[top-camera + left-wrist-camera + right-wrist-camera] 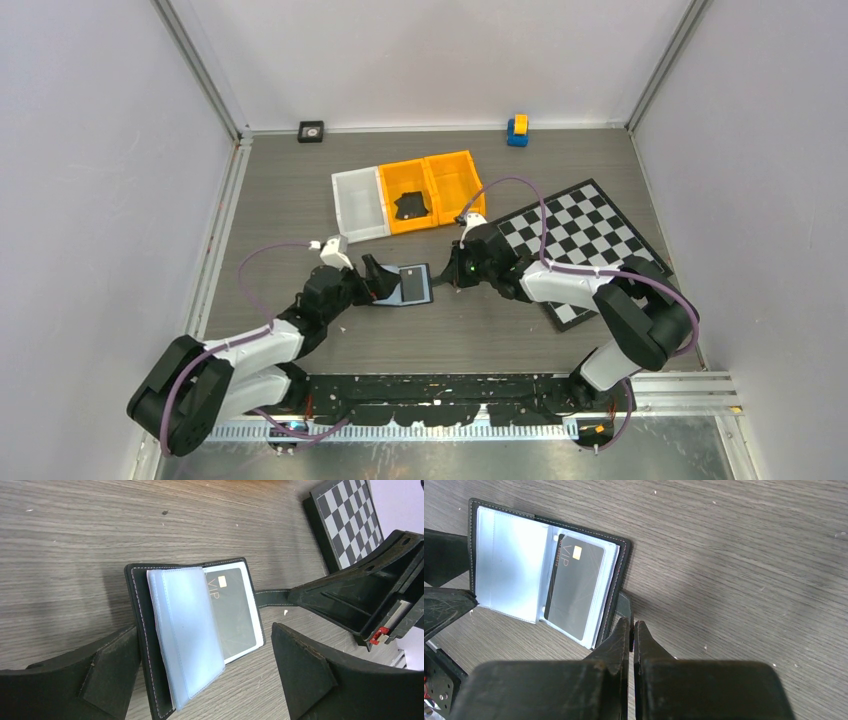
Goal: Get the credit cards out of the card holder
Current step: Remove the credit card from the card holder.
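My left claw (205, 645) released over card holder (185, 630), right claw (631, 630) clenching its strap (272, 597); credit card (235, 610) looks stiff, slick, so pinch its edge.

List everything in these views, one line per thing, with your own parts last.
card holder: one, black with pale blue sleeves, lying open on the table between the grippers
credit card: one visible, dark, marked VIP, in a sleeve of the holder
white bin: one, beyond the holder
orange bins: two, side by side, right of the white one
black item: one, in the middle bin; kind unclear
chessboard: one, black and white, right side
black square block: one, far edge, left
blue and yellow block: one, far edge, right
table: one, grey wood grain
left gripper: open, over the holder
right gripper: shut on the holder's strap
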`<state>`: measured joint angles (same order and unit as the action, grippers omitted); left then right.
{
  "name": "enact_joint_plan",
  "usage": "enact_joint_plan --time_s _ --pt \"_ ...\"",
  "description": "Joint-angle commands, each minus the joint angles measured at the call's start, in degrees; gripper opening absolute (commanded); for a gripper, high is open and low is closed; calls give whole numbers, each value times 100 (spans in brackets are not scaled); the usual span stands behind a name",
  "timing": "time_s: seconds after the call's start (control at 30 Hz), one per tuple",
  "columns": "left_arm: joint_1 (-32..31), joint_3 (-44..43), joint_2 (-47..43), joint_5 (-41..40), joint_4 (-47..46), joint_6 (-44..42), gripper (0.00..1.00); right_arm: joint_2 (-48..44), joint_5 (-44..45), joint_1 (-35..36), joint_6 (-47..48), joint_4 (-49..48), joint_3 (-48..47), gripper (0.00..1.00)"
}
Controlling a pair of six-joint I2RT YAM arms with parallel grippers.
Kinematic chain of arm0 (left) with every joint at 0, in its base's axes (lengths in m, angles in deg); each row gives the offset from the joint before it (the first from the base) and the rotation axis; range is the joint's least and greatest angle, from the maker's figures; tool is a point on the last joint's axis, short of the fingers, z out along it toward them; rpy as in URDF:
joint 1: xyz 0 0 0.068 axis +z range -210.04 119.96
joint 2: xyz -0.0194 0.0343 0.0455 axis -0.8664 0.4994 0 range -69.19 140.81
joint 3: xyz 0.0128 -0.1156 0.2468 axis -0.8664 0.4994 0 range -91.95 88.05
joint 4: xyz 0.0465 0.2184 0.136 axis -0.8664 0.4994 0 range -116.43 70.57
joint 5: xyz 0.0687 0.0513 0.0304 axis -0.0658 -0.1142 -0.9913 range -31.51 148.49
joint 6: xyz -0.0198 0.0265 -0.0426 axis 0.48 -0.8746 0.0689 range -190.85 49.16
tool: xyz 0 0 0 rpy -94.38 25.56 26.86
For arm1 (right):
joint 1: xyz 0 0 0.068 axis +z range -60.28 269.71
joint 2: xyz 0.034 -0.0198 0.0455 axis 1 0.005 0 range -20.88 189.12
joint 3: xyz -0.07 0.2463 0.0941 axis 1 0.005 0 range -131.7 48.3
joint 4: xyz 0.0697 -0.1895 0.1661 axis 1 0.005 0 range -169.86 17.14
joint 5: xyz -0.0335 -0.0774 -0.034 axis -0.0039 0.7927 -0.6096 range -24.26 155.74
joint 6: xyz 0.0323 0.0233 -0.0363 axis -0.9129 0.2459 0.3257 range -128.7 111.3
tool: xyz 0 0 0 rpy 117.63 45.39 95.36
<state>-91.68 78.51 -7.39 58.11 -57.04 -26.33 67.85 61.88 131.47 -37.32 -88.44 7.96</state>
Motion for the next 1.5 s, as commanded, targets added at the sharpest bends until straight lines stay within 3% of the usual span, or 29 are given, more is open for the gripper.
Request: enact_joint_plan --time_s 0.0,0.3,0.6,0.7,0.93,1.1,1.23,1.3,1.47 --pt "0 -459 130 237 425 -236 96 -212 22 -7 14 -256 -73 0" --pt "0 -912 822 -82 1027 -351 86 -216 -126 -2 -20 -315 -57 1" --pt "0 -1331 1354 -238 1629 -610 67 -207 -177 -8 -47 -364 -53 0" --pt "0 -1418 1476 -277 1734 -681 55 -217 -172 -5 -43 -364 -45 0" --pt "0 -1433 1536 -270 1678 -742 17 -275 -144 -7 -41 -370 -17 1" --pt "0 -1179 1251 -136 1274 -679 15 -261 -112 -7 -38 -363 -18 1" --pt "8 -913 835 -109 945 -587 5 -336 11 -9 -73 -358 27 1" --pt "13 -778 603 -127 873 -535 0 -407 101 -2 -81 -338 64 6" --pt "10 -513 51 -127 668 -357 0 -626 218 -16 -108 -385 173 22"
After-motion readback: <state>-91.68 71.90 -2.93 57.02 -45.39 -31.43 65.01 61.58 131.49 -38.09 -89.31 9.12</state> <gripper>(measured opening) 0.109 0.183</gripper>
